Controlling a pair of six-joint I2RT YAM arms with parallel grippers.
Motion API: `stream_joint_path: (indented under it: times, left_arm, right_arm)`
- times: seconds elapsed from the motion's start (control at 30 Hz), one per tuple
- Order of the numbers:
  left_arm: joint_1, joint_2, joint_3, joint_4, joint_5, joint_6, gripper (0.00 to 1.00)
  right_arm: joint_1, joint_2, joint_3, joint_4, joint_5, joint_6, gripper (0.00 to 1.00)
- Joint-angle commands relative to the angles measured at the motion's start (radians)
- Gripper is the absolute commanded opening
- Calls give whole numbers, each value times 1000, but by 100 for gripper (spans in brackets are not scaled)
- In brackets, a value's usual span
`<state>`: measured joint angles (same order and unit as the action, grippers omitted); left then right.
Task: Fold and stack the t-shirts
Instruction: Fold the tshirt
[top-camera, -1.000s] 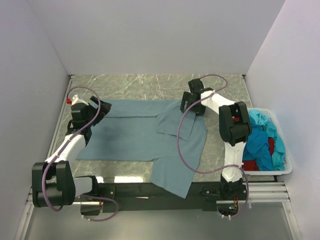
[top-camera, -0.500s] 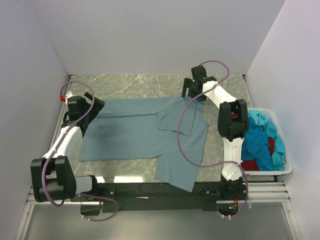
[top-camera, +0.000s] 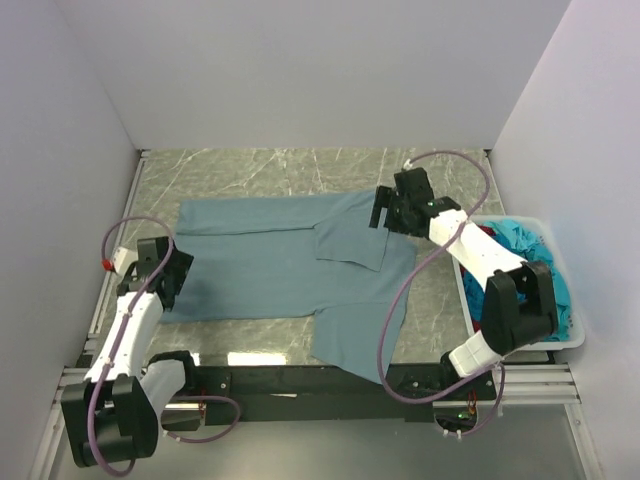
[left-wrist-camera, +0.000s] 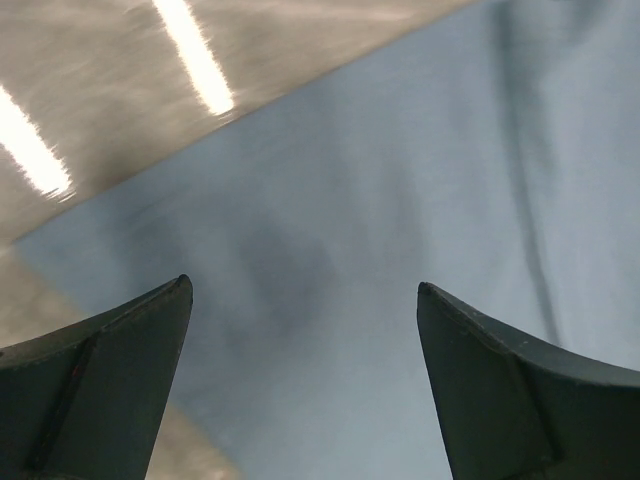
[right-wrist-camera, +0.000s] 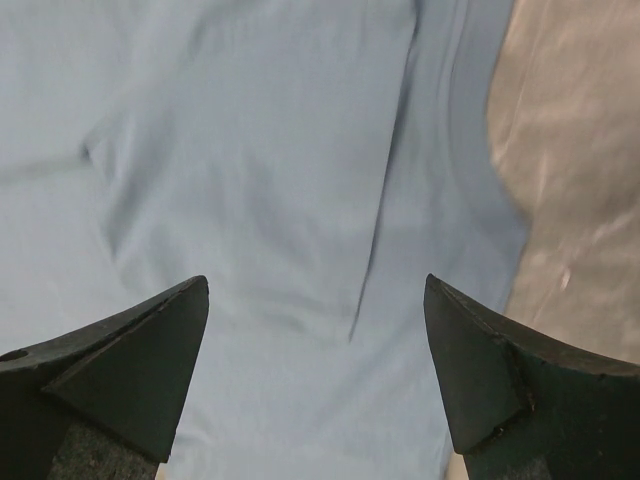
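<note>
Grey-blue t-shirt (top-camera: 270, 265), soft, flat, sleeve folded

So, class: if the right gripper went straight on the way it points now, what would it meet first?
Most likely the grey-blue t-shirt. The open right gripper points down at its layered cloth near one edge, with nothing in between. How high above the cloth it hangs is unclear.

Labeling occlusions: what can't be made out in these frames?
- Top view: the right arm covers part of the white bin; the turquoise t-shirts inside can't be counted.
- Left wrist view: blurred; frame edges cut off the grey-blue t-shirt around the open left tool.
- Right wrist view: the same shirt is cropped around the open right tool.
</note>
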<state>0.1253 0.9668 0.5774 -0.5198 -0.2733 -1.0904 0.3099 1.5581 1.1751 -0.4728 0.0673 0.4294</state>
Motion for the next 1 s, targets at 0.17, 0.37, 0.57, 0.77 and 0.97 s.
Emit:
stream_joint_path:
  times: [0.17,0.37,0.57,0.77,0.97]
  left_arm:
    - [20,-31,-45,-293,-6,-173,99]
    - [28,-129,-116,-249,-84,-232,99]
    - [48,-88,-116,-235,-106,-218,99]
    - [65,-30,-99,-178,-107,-183,69]
    - [79,32,-96,-171,-124,-177,45]
  right_arm:
    - [32,-141,-143,63,-4,45,94]
    - [34,-164,-163,59,2,31,95]
    - [32,-187,-177,69,-7,25,95]
    - [32,-182,-181,66,-8,26,95]
    - [32,-182,-181,59,0,25,95]
